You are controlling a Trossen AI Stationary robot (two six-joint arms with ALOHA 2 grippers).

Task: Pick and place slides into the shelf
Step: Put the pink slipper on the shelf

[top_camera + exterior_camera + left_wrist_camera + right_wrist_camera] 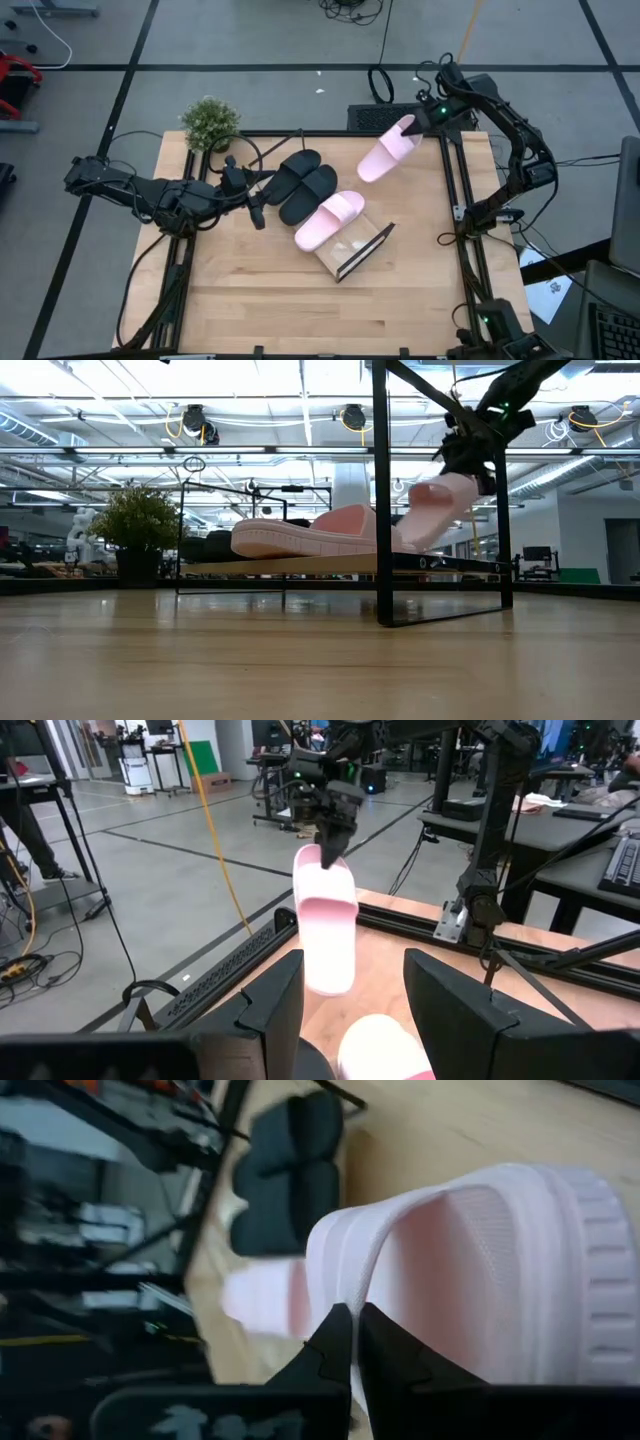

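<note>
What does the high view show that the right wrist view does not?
Only the high view: the left end effector, open beside the black slides, the potted plant, and the shelf with one pink slide on it.

Both: the right end effector shut on the lifted pink slide, the black slides, the other pink slide and the wooden table.
</note>
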